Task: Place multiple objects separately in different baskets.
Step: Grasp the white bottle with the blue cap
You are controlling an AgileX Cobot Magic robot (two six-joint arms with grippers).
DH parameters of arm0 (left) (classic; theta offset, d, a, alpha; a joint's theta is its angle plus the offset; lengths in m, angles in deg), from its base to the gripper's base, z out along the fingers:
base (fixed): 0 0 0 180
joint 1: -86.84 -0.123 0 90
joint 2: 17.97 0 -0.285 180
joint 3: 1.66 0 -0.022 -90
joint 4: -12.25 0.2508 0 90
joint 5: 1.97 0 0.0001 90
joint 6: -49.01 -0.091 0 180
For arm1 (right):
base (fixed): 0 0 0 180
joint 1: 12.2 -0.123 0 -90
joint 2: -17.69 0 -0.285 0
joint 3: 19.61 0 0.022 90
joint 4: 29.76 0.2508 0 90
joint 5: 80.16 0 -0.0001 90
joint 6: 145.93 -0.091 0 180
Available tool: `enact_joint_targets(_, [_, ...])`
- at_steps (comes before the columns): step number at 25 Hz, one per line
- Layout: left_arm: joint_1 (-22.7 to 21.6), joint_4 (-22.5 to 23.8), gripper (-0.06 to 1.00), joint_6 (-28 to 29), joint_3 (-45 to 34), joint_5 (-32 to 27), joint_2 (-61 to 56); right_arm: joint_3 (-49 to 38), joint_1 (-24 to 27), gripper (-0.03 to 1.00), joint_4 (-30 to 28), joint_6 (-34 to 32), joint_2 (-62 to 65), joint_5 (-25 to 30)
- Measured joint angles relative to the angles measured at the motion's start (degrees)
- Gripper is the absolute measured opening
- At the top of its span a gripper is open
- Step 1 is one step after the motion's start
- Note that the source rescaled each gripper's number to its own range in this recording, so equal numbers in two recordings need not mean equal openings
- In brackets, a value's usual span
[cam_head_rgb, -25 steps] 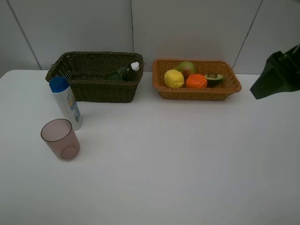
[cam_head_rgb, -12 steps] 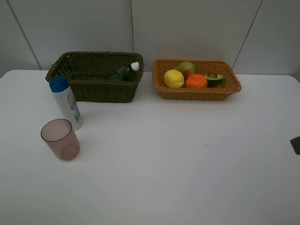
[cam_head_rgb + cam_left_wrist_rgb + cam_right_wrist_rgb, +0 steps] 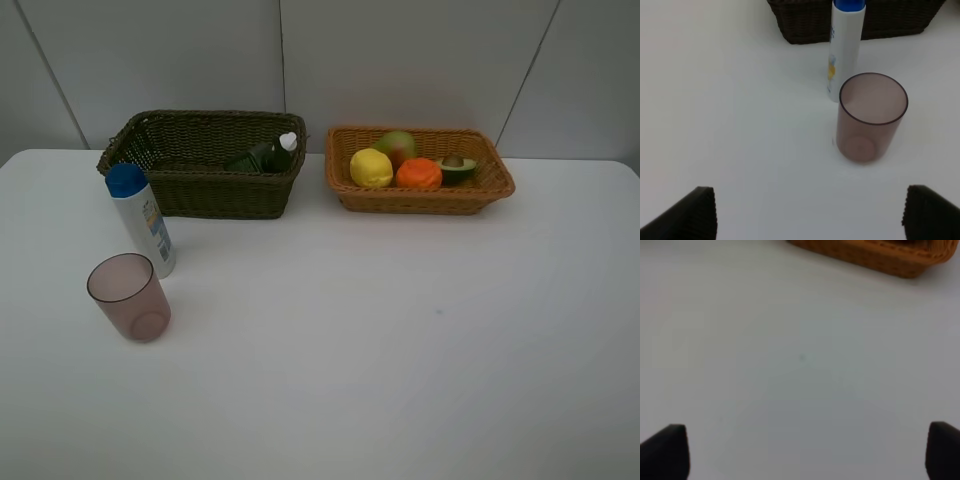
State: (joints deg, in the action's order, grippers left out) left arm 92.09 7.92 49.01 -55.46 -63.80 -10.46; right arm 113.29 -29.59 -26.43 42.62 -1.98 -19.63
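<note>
Left gripper (image 3: 810,215) spread wide, empty, facing translucent pinkish cup (image 3: 871,117) on white table (image 3: 715,100). Just beside it, tall white blue-capped bottle (image 3: 845,55) upright: spread jaw could clip, topple it. Right gripper (image 3: 805,452) spread, empty, near orange-tan wicker basket (image 3: 875,255).

— Obstacles on the table (image 3: 400,380)?
— Cup (image 3: 128,297) and bottle (image 3: 145,225) stand close together near the left edge, the bottle just in front of the dark basket (image 3: 215,195).
— Passage?
— A narrow gap separates the dark basket from the tan basket (image 3: 420,200) along the rear. Centre and right of the table lie open to the front edge.
</note>
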Motion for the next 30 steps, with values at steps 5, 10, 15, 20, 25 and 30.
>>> enact_joint_targets(5, [0.0,0.0,1.00,0.0,0.0,0.0,0.0,0.0,-0.1,1.00,0.3,0.0,3.6,0.0])
enact_joint_targets(10, [0.0,0.0,1.00,0.0,0.0,0.0,0.0,0.0,-0.1,1.00,0.7,-0.2,7.1,0.0])
enact_joint_targets(15, [0.0,0.0,1.00,0.0,0.0,0.0,0.0,0.0,-0.1,1.00,1.1,-0.4,11.6,0.0])
enact_joint_targets(20, [0.0,0.0,1.00,0.0,0.0,0.0,0.0,0.0,-0.1,1.00,1.1,-0.7,12.1,0.0])
enact_joint_targets(25, [0.0,0.0,1.00,0.0,0.0,0.0,0.0,0.0,0.0,1.00,0.8,-0.8,12.1,0.0])
enact_joint_targets(30, [0.0,0.0,1.00,0.0,0.0,0.0,0.0,0.0,4.2,1.00,-0.6,-0.9,12.1,0.0])
